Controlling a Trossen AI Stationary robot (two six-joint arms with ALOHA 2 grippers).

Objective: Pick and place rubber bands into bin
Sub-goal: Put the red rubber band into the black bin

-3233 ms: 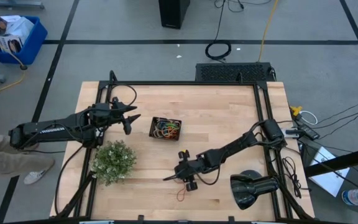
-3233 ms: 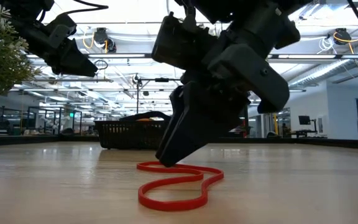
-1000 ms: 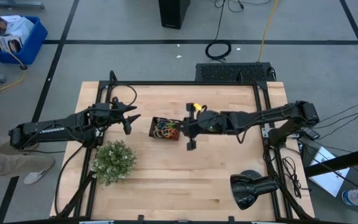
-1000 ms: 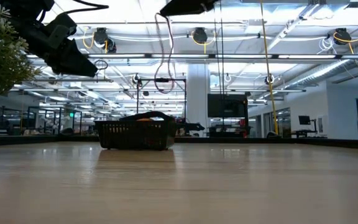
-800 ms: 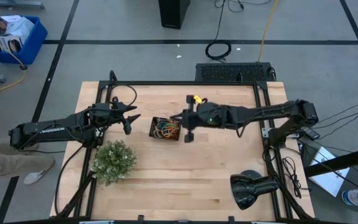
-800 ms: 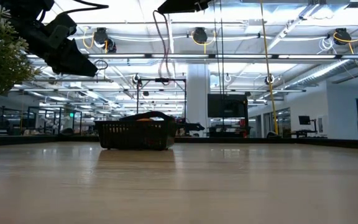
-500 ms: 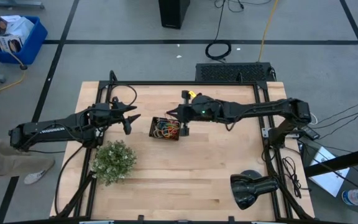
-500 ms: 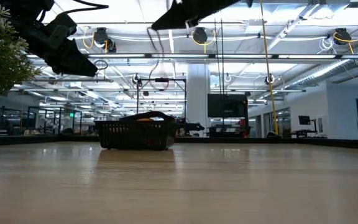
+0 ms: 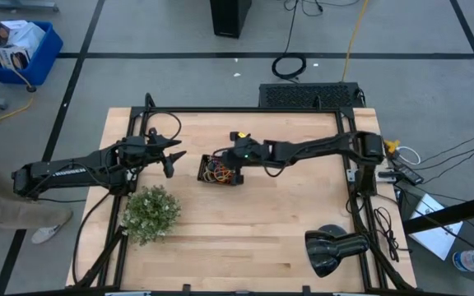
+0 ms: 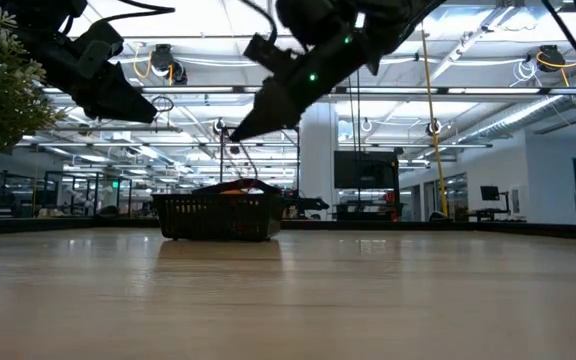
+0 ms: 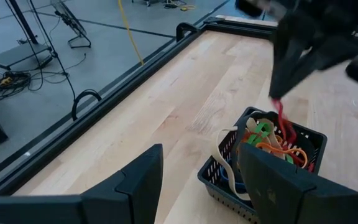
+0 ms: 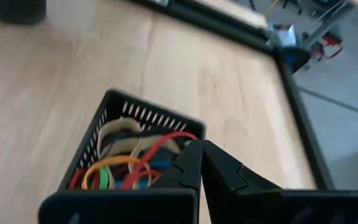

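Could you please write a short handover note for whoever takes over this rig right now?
Right gripper: shut on a red band, above the bin, band hanging into it.
Left gripper: open, empty, waiting beside the bin.
Bin: mid-table, holding a heap of coloured bands.
Done: no loose bands visible on the table.
Left: release the red band and pull the right arm away.
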